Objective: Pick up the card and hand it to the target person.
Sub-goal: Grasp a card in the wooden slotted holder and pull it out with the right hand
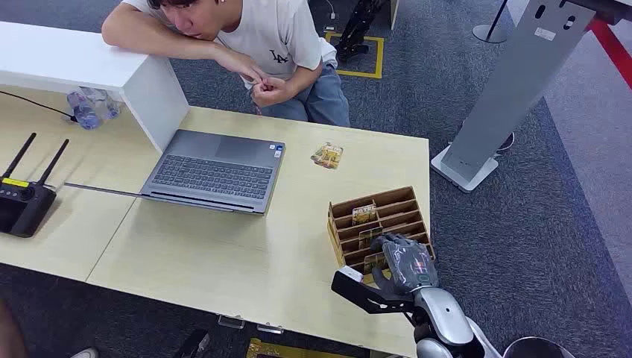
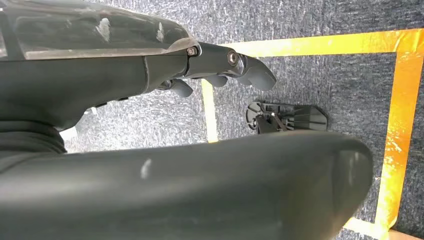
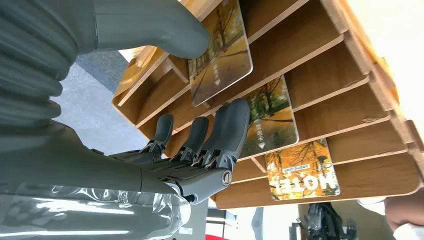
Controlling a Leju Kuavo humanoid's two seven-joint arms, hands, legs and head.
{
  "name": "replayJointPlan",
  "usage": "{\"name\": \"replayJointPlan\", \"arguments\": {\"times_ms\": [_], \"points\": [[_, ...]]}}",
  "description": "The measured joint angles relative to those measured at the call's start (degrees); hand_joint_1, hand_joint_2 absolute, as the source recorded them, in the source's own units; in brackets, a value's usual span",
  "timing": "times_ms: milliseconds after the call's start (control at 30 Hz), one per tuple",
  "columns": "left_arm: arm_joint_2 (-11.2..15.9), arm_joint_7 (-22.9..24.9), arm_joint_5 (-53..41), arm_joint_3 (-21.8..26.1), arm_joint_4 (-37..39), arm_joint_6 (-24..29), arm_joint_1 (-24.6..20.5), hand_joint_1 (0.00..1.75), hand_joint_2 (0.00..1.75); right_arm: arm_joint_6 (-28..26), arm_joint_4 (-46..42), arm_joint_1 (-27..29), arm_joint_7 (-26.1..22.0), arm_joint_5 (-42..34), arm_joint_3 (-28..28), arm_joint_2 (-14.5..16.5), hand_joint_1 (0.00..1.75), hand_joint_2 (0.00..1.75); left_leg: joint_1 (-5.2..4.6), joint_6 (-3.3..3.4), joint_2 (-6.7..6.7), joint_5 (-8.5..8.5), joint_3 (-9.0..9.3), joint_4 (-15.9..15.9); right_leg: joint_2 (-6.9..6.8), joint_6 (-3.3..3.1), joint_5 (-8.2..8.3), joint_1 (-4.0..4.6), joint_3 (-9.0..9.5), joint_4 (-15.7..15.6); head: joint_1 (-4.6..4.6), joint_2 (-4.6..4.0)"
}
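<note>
A: Head view first. Right robot hand [image 1: 403,260] is at the near end of the wooden card rack [image 1: 387,210] on the worktop [image 1: 223,253]. Can see its fingers from there.

B: Right wrist view covers that too. Thumb [image 3: 165,30] on the front of the nearest card [image 3: 220,50], dark fingers [image 3: 227,127] behind it against the rack [image 3: 325,80], so the right robot hand [image 3: 200,100] is open around that card, not yet pinching it. Card sits in its slot, not lifted.

A: Other cards?

B: A second card [image 3: 270,117] in the next slot, a third card [image 3: 302,175] one further, printed "HOTEL". The head view gives just one clearly, a card in a far slot [image 1: 364,212].

A: The head view adds a loose card [image 1: 327,155] flat on the worktop, near the person [image 1: 253,45] leaning at the far side. Laptop [image 1: 212,171] open, remote controller at the left.

B: Left robot hand [image 2: 220,70]?

A: Left wrist view: hanging over grey carpet [image 2: 310,30] with yellow tape [image 2: 400,130]. Fingers open, holding nothing.
</note>
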Motion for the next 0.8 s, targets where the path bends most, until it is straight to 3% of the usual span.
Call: {"name": "replayJointPlan", "arguments": {"times_ms": [167, 300, 400, 700, 800], "points": [[0.0, 0.0, 0.0, 0.0, 0.0, 0.0, 0.0, 0.00, 0.00, 0.0, 0.5, 0.0, -0.4, -0.4, 0.3, 0.4, 0.92, 1.75, 0.00, 0.00, 0.00, 0.00, 0.01, 0.0, 0.00, 0.00, 0.00, 0.00, 0.00, 0.0, 0.00, 0.00], [-0.1, -0.1, 0.0, 0.0, 0.0, 0.0, 0.0, 0.00, 0.00, -0.2, 0.9, -0.1, -0.6, -0.8, 0.3, 0.7, 1.23, 1.75, 0.00, 0.00, 0.00, 0.00, 0.01, 0.0, 0.01, 0.00, 0.00, 0.00, 0.01, 0.0, 0.01, 0.00], [-0.1, -0.1, 0.0, 0.0, 0.0, 0.0, 0.0, 0.00, 0.00, -0.3, 1.1, -0.2, -0.8, -0.9, 0.4, 0.9, 1.30, 1.75, 0.00, 0.00, 0.00, 0.00, 0.02, 0.0, 0.01, 0.00, 0.00, 0.00, 0.01, 0.0, 0.01, 0.00], [-0.1, -0.2, 0.0, 0.0, 0.0, 0.0, 0.0, 0.00, 0.00, -0.3, 1.3, -0.2, -1.1, -1.0, 0.4, 1.1, 1.19, 1.75, 0.00, 0.00, 0.01, 0.00, 0.04, 0.0, 0.01, 0.00, 0.00, 0.00, 0.03, 0.0, -0.01, 0.00], [-0.1, -0.3, 0.0, 0.0, 0.0, 0.0, 0.0, 0.00, 0.00, -0.3, 1.4, -0.2, -1.1, -1.0, 0.4, 1.1, 1.06, 1.75, 0.00, 0.00, 0.01, 0.00, 0.04, 0.0, 0.01, 0.00, 0.00, 0.00, 0.03, 0.0, 0.00, 0.00]]}}
